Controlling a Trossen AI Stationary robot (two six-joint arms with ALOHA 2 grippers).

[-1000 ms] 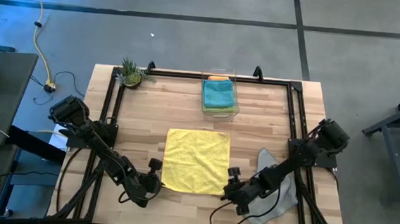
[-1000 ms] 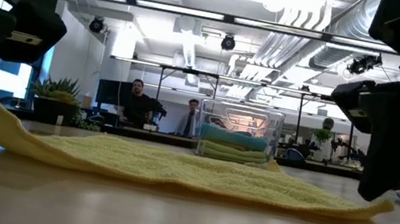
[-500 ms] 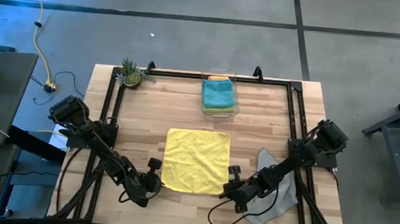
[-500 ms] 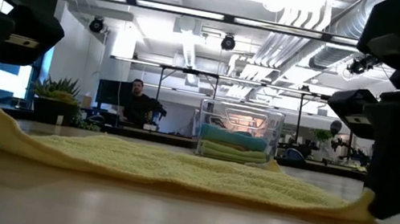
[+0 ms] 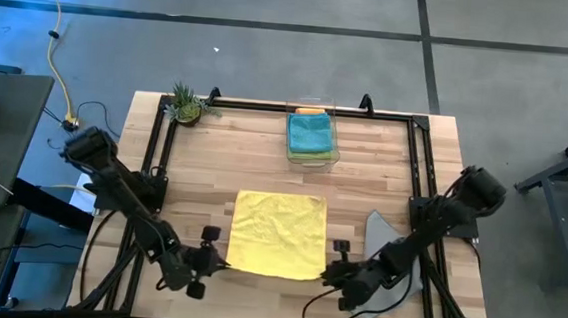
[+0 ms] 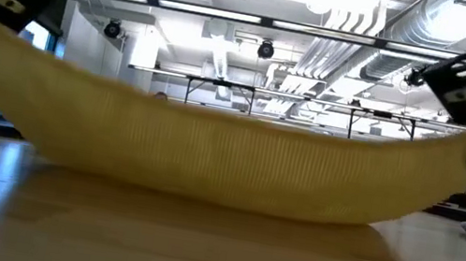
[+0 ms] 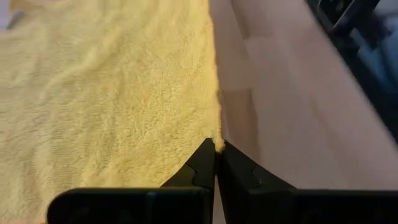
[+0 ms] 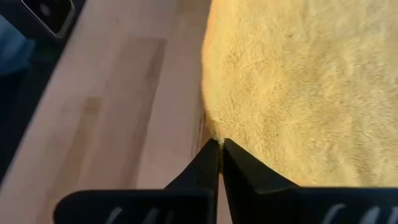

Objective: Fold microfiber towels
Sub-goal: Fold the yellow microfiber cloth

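Note:
The yellow microfiber towel (image 5: pixel 279 234) lies spread at the table's middle. Its near edge (image 6: pixel 209 160) is raised and sags between my two grippers, while its far part rests on the table. My left gripper (image 5: pixel 219 264) is shut on the near left corner. My right gripper (image 5: pixel 328 273) is shut on the near right corner. A grey towel (image 5: pixel 396 272) lies crumpled on the table under my right arm. Teal, lime green and orange towels (image 5: pixel 311 133) sit folded in a clear bin at the far middle. My left gripper pinches the yellow towel's near left corner (image 7: pixel 217 144) between its two fingers, slanting down from the near left side. The corner is lifted clear of the table, and the near edge hangs in a slack curve toward the other gripper. My right gripper pinches the towel's near right corner (image 8: pixel 214 142) between its two fingers, slanting down from the near right side. That corner (image 6: pixel 462 150) is lifted off the table, with the cloth hanging slack below it.
The clear bin (image 5: pixel 312 156) stands at the far middle. A small potted plant (image 5: pixel 188 104) sits at the far left corner. A black frame (image 5: pixel 268 106) runs round the tabletop. Bare wood shows left and right of the yellow towel.
My right gripper has taken hold of the near right corner. Both grippers have then risen with their corners. The towel's near edge has come off the table and now hangs in a sag between them; its far part has stayed flat.

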